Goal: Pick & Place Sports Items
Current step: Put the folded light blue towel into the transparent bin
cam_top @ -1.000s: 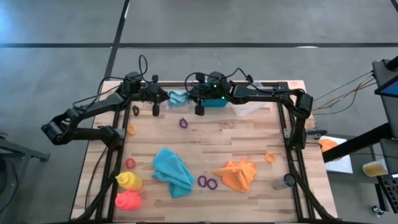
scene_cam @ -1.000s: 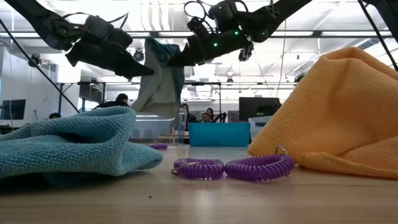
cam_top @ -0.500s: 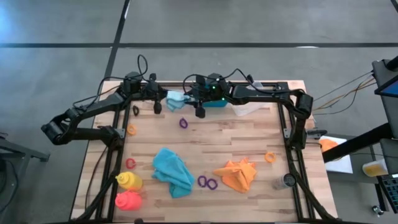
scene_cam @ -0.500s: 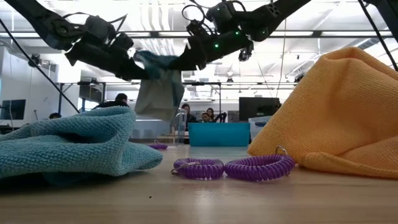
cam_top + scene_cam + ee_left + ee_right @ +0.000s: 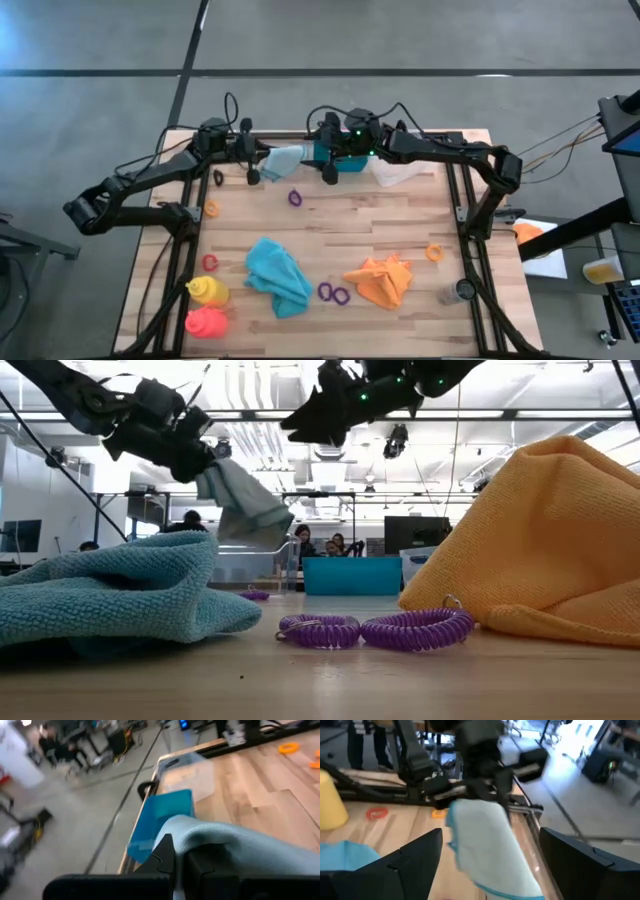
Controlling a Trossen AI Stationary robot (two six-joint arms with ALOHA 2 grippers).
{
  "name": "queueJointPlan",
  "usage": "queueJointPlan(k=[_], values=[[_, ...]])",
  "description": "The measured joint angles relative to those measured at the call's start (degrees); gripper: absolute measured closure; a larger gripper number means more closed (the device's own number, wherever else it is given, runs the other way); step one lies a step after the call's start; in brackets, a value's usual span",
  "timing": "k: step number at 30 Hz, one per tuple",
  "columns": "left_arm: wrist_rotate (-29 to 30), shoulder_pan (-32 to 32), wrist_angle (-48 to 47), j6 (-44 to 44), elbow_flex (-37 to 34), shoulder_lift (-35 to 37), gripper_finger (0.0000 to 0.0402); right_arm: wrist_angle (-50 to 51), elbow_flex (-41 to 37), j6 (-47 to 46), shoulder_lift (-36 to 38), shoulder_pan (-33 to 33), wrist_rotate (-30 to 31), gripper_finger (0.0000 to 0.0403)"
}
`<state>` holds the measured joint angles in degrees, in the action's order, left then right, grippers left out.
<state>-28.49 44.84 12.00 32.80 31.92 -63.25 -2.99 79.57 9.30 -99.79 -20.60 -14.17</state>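
A pale blue cloth (image 5: 287,158) hangs over the far side of the table, and my left gripper (image 5: 262,160) is shut on it. In the low view the cloth (image 5: 245,500) droops from that gripper (image 5: 197,460). My right gripper (image 5: 325,165) stands open just right of the cloth and higher (image 5: 305,420), touching nothing. Its wrist view shows its two fingers wide apart (image 5: 491,834) with the cloth (image 5: 490,850) beyond them. The teal bin (image 5: 347,164) sits under the right gripper. My left gripper pinches the pale blue cloth's upper end (image 5: 200,837) between its two fingers. The fingers come nearly level from the table's left side. The cloth hangs slack below and to the right of the fingers, its lower end (image 5: 268,525) clear of the table.
On the near half lie a teal cloth (image 5: 278,275), an orange cloth (image 5: 382,282), two purple rings (image 5: 334,293), a yellow bottle (image 5: 207,291) and a pink-red bottle (image 5: 207,322). Single rings (image 5: 295,197) (image 5: 434,251) lie scattered. A clear tray (image 5: 400,172) stands right of the bin.
My right gripper has opened and let go of the pale blue cloth, then risen and drawn back toward the table's right. The cloth, which hung between both grippers, now droops from my left gripper alone.
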Motion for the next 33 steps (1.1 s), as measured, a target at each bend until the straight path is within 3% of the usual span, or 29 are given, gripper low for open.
queueJointPlan(k=[5,15,27,30,33], values=[[2.01,-5.35,0.06,6.31,0.01,2.46,0.0390,0.14,0.00,-5.07,-1.43,-1.83,-3.82,0.0069],[15.75,-16.02,0.11,16.76,0.01,3.20,0.0393,-0.13,2.59,-6.47,-7.55,-2.70,-15.43,0.0069],[15.50,-16.30,0.15,16.71,1.21,5.07,0.0389,1.30,3.65,-5.38,-9.04,-2.71,-15.85,0.0073],[14.48,-16.32,-0.06,16.72,1.30,5.08,0.0389,1.06,3.65,-4.87,-9.02,-2.67,-15.85,0.0096],[14.34,-16.36,-0.09,16.70,1.30,5.08,0.0389,0.89,3.65,-4.39,-9.02,-2.67,-15.83,0.0144]])
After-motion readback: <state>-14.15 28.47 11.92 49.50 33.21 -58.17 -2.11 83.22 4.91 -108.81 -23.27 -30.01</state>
